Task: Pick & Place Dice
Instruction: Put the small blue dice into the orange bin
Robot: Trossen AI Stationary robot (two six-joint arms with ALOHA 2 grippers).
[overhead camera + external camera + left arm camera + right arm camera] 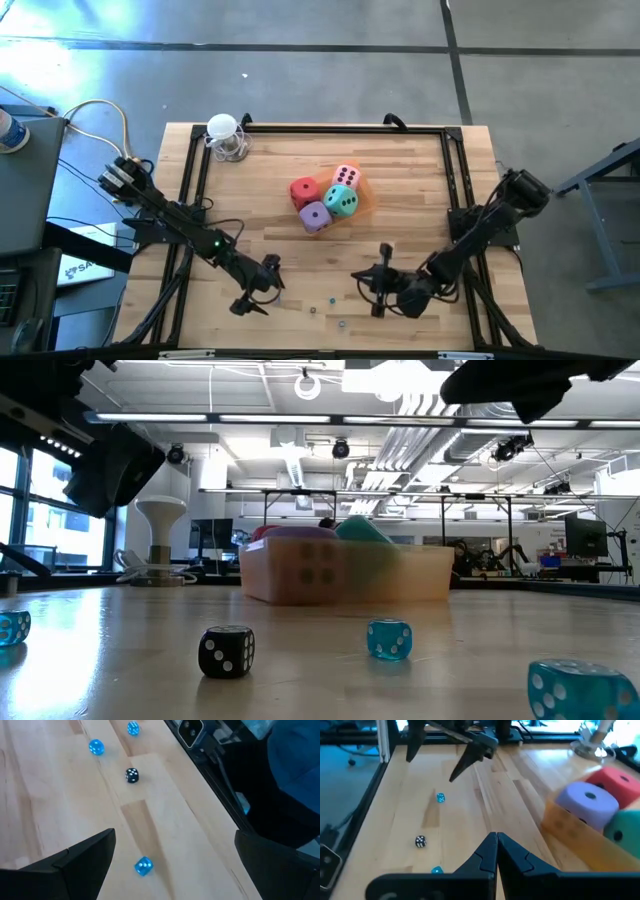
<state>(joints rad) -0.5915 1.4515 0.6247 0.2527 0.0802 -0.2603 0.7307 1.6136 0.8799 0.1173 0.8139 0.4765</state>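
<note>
We see four big dice (327, 198) bunched together in the middle of the table (420, 170). Our left claw (258, 290) is open wide. Our right claw (378, 283) is closed and empty.

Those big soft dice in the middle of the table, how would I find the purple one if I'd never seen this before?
Start at the wooden table and find the orange tray near its middle, where four soft dice sit bunched together. The purple die is at the corner of the bunch nearest the robot's arms, beside the red die and the teal die. It is the only lilac one.
</note>
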